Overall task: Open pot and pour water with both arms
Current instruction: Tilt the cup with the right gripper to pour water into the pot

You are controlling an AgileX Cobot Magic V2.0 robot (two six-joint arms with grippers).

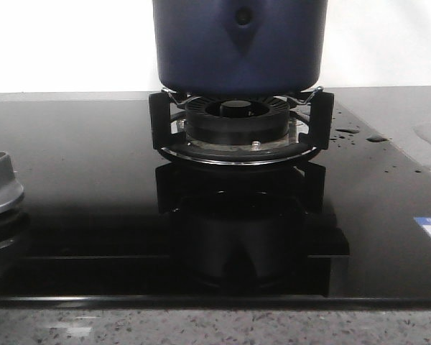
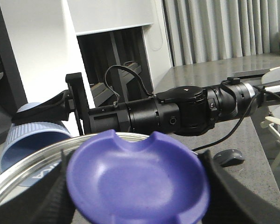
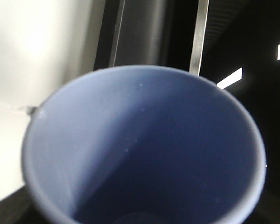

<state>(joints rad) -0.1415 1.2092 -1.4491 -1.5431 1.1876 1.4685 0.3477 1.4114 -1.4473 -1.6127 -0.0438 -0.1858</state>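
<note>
Neither hand shows in the front view. There the large dark navy-blue matte cylindrical pot (image 1: 238, 44) sits on the black pan support (image 1: 238, 118) over the black ribbed burner ring (image 1: 235, 121), on the glossy black glass cooktop (image 1: 93, 187). Water drops (image 1: 359, 134) lie on the glass to the right of the burner, and a grey metal knob (image 1: 0, 188) stands at the left edge.

In the left wrist view, the left hand's dark fingers (image 2: 51, 205) flank a round purple knob (image 2: 137, 179) on a glass lid with a steel rim (image 2: 23, 175); they appear closed on it. Beyond, the right arm (image 2: 177, 112) reaches to a ribbed blue paper cup (image 2: 30, 135).

In the right wrist view, the blue cup's (image 3: 144, 149) interior fills the frame; the right hand's fingers are hidden, so I cannot tell its grip from here.
</note>
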